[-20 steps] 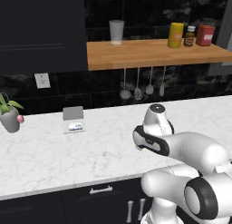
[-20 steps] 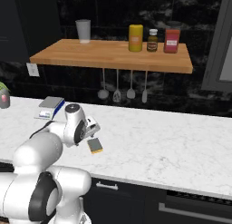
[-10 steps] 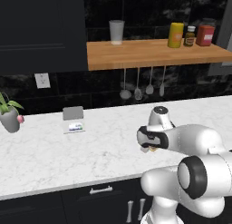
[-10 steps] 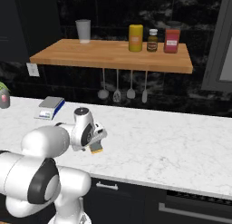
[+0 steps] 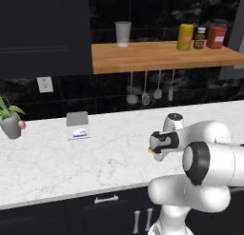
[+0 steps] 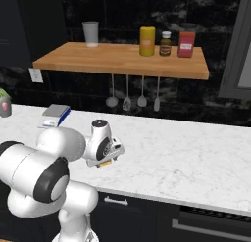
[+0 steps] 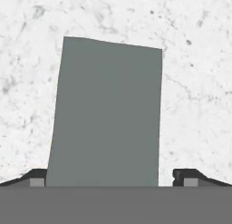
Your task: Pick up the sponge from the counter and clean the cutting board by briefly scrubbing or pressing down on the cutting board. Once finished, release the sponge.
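Left base view, left to right: potted plant point(image 5: 10, 119) at the far edge, grey kitchen scale point(image 5: 77, 121) near the back wall, then bare white marble tabletop point(image 5: 57, 158), then the end effector point(image 5: 157, 153) low over the front part of the tabletop with a sliver of yellow under it. Right base view agrees: end effector point(image 6: 105, 160) with yellow foam of the sponge point(image 6: 104, 162) showing at its lower edge, near the front edge of the tabletop point(image 6: 196, 153). Hand view: sponge point(image 7: 106, 114) grey scrub face fills the middle, one fingertip point(image 7: 38, 177) at its left side, the other at its right with a gap, so end effector is straddling it; can't tell if it's clamped or if the sponge is off the marble. Wall shelf point(image 5: 157, 55) above carries cup, yellow can, jar, red box. Cutting board not found here. Risks, my read: sponge sits skewed between the fingers, so closing could pinch a corner and let it twist out; soft foam may squash and slip on lift; with the board's place unknown, a long carry raises drop odds.
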